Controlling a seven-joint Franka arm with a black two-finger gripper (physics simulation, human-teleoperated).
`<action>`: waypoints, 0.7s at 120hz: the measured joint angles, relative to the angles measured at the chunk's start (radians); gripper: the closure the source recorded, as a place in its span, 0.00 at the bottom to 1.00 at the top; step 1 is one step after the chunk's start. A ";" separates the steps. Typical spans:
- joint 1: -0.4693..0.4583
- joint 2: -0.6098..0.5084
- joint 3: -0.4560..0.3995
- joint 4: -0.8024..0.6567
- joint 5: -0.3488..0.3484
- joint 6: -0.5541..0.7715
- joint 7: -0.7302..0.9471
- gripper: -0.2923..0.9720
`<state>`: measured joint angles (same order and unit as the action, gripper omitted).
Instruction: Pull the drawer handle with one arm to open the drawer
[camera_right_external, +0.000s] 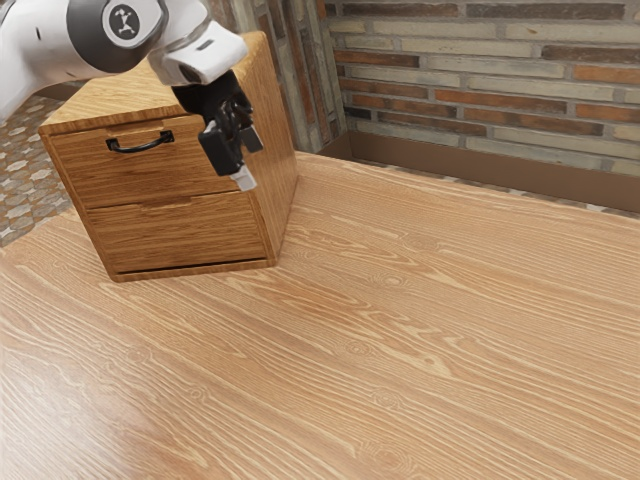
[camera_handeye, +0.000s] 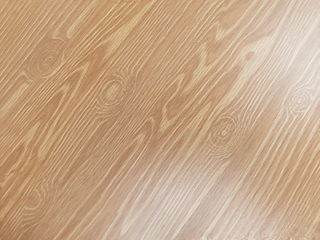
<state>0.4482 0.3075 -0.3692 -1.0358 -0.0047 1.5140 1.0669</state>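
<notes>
Nearest the exterior camera, the wooden table (camera_right_external: 420, 330) is showing a broad stretch of bare, wavy grain. The wrist camera is looking down on that same table grain (camera_handeye: 160, 120).

Farther back, a wooden cabinet (camera_right_external: 275, 170) is standing by the table's far corner, at the exterior view's left. It is carrying two drawers. The upper drawer (camera_right_external: 130, 178) is sitting flush with the cabinet's face, and its black handle (camera_right_external: 140, 144) is lying across the top of the drawer front. The lower drawer (camera_right_external: 175, 232) is resting just beneath it.

The gripper (camera_right_external: 240, 170) is hanging off the white arm (camera_right_external: 90, 35) in front of the cabinet's front corner, to the exterior view's right of the handle and apart from it. Whether the gripper is released or clenched cannot be told from this angle.

Behind everything, a brick wall (camera_right_external: 480, 70) is running along the table's far edge.
</notes>
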 joint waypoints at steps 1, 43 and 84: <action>0.000 0.000 0.000 0.000 0.000 0.000 0.006 0.23; 0.000 -0.010 -0.001 0.000 -0.001 0.000 0.203 0.23; -0.041 -0.219 0.141 0.055 -0.001 -0.006 0.270 0.23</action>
<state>0.4071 0.0883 -0.2284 -0.9804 -0.0060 1.5082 1.3364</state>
